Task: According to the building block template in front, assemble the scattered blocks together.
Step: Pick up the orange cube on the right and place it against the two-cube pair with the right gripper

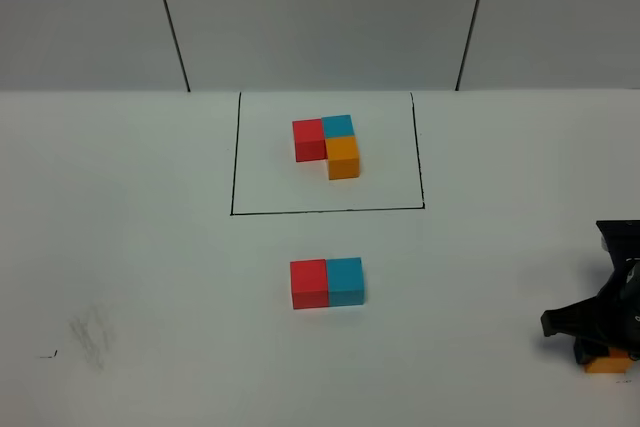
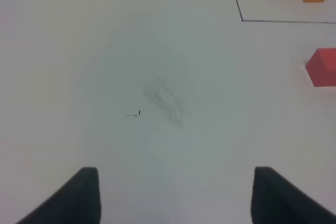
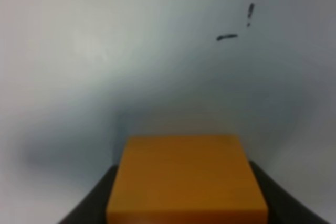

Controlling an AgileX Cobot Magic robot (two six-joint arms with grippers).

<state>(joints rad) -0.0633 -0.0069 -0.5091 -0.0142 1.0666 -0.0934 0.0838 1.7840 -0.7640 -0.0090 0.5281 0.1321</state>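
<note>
- Exterior high view: the building block template, with red and blue side by side and orange against blue's near face, sits inside a black drawn frame toward the far edge of the white surface. The red block and blue block touch each other mid-surface. The orange block is by the near right corner, clamped in the right pincer.
- The step in hand looks like carrying orange across. It should be lifted clear, kept square, and lowered flush against blue's near face without nudging the pair.
- Left wrist view: the left pincer gapes wide and empty over bare surface, which bears a faint grey smudge and a small black mark.
- Right wrist view: dark fingers hug both sides of the orange block, and two pen strokes lie beyond it.
- The room shows only in the exterior high view: grey wall panels behind the far edge, split by dark seams.
</note>
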